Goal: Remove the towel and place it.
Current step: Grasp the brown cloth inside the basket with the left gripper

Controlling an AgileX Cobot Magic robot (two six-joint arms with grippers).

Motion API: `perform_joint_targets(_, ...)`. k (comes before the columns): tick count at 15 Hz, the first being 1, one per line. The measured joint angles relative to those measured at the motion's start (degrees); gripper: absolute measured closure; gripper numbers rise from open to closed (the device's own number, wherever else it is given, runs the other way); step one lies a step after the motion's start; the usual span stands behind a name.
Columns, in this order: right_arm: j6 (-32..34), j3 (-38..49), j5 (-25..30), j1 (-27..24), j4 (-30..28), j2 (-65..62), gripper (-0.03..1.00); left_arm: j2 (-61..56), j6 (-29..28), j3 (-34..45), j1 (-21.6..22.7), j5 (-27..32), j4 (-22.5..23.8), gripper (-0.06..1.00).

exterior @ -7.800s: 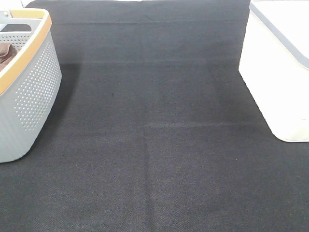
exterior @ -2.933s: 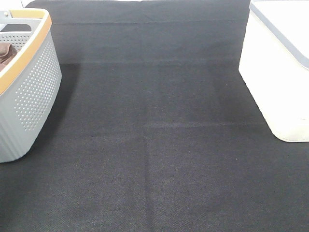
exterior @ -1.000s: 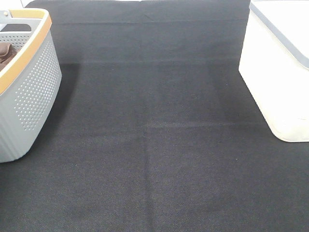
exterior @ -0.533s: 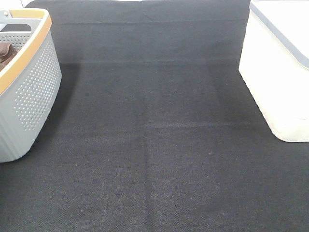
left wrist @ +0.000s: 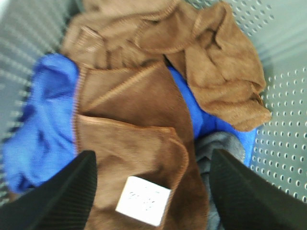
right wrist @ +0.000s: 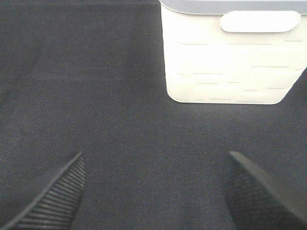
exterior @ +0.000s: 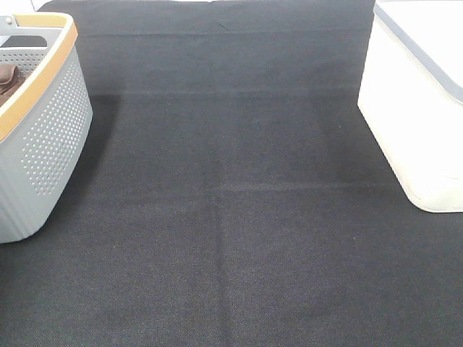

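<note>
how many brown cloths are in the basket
2. The tagged brown towel lies in the middle, over a blue cloth. The bunched brown cloth sits beside it, against the perforated basket wall. More may be hidden underneath.

Nothing can be read; the white tag (left wrist: 143, 206) on the towel (left wrist: 136, 139) carries only blurred marks.
</note>
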Motion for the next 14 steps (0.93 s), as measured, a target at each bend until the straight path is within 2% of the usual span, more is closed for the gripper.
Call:
perform_joint_targets(7,0.0,0.0,0.0,0.0,0.0,0.0,0.22,7.05,0.0,-0.52,-3.84,-2.86,-1.66,0.3)
perform_joint_targets(14,0.0,0.0,0.0,0.0,0.0,0.0,0.22,8.88,-0.17,-0.63,-4.18,-3.44,-1.66,0.37)
